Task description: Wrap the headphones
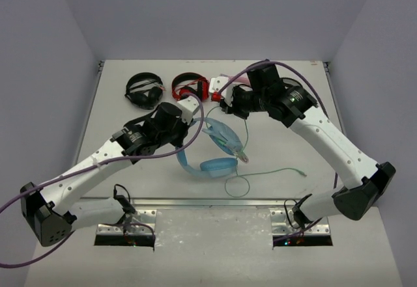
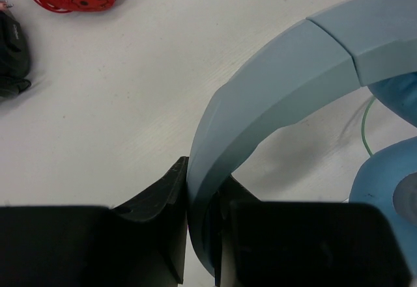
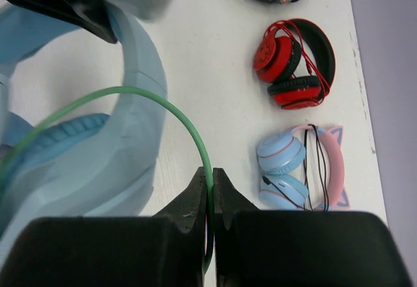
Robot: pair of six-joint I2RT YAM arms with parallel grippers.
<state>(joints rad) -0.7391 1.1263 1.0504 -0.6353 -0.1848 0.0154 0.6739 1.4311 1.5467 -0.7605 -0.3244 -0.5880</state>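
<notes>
- While both arms reach in over the desk (image 1: 163, 183), the headphones (image 1: 218, 166) sit near its centre, between the two arms.
- The wide blue headband curves toward the left arm. The two padded blue cups lie close together on the side of the right arm.
- In the left wrist view, the left tool (image 2: 201, 199) is clamped on the headband, with one black finger pressed against each face of the band.
- In the right wrist view, the right tool (image 3: 210, 192) is closed on the cable (image 3: 163, 101). The thin green line runs down into the narrow slot between the two fingers, which stand almost together.
- From that slot, the cable rises in an arc over the headband and cups, toward the left of the right wrist view.
- In the top view, the rest of the cable lies loose on the desk on the near side of the cups. It forms one small loop, then a long run toward the right arm, where its end lies free.
- Four other pairs lie in a row toward the far edge of the desk:
- a black pair (image 1: 144, 90) on the left;
- a red pair (image 1: 190, 86) next to it;
- a light-blue pair with a pink cat-ear headband (image 3: 300, 166) next;
- a dark pair on the far right, partly hidden behind the right arm.
- None of these four touches the headphones or the cable.
</notes>
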